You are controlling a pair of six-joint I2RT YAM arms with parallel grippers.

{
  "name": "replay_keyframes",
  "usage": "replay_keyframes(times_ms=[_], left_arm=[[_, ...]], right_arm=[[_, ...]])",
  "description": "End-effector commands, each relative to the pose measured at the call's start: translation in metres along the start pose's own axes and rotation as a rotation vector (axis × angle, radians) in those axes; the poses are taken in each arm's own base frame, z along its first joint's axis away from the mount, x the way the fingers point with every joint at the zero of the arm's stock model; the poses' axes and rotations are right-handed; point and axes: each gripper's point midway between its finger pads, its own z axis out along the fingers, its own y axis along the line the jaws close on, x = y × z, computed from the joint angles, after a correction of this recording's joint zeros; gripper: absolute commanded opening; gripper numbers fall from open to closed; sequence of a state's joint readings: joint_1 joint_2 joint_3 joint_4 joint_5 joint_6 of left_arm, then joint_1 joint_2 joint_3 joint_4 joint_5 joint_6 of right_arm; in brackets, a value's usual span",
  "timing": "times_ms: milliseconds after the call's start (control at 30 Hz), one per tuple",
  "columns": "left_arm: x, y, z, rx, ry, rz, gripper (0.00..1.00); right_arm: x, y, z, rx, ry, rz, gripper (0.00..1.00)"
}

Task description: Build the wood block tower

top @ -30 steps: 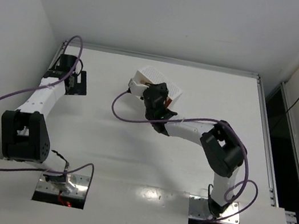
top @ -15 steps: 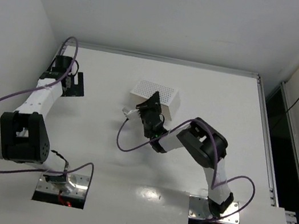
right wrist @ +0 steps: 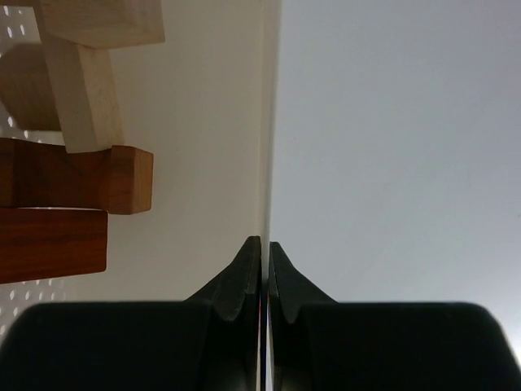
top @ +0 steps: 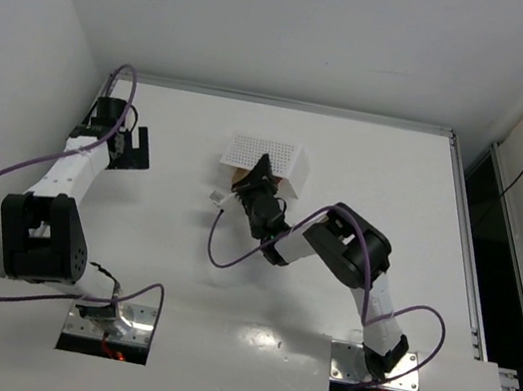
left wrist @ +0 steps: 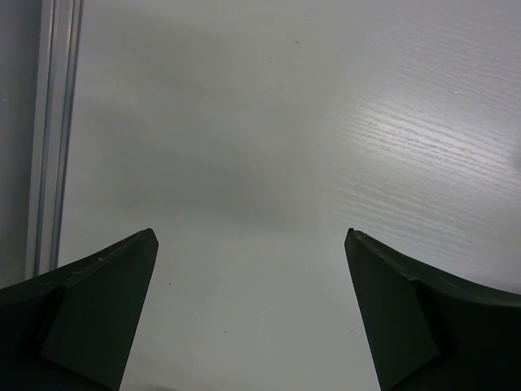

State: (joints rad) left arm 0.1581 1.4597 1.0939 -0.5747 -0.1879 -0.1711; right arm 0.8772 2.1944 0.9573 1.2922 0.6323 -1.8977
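Observation:
My right gripper (right wrist: 264, 244) is shut on the thin side wall (right wrist: 267, 122) of the white tray. In the top view the tray (top: 266, 156) is tipped up at the far middle, its perforated underside showing, with my right gripper (top: 251, 186) at its near edge. Inside the tray lie loose wood blocks: tan ones (right wrist: 81, 90) and two reddish-brown ones (right wrist: 73, 177) (right wrist: 49, 243). No stacked tower shows in any view. My left gripper (left wrist: 251, 235) is open and empty over bare table at the far left (top: 133, 148).
A metal rail (left wrist: 50, 122) runs along the table's left edge beside my left gripper. Purple cables (top: 217, 248) loop over the table from both arms. The side walls stand close to the table on both sides.
My right arm has folded in towards the left and turned the tipped-up tray; its perforated underside still faces the camera. The left arm has barely moved.

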Motion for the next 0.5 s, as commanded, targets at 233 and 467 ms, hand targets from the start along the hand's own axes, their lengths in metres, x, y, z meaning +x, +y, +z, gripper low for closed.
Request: replay_keyframes(times_ms=[233, 467], left_arm=[[-0.016, -0.006, -0.001, 0.041, -0.025, -0.041, 1.0], [-0.022, -0.01, -0.001, 0.063, -0.032, -0.043, 1.0]], right_arm=[[0.097, -0.141, -0.033, 0.512, 0.237, 0.206, 0.0], [0.106, -0.144, -0.031, 0.551, 0.245, 0.152, 0.0]])
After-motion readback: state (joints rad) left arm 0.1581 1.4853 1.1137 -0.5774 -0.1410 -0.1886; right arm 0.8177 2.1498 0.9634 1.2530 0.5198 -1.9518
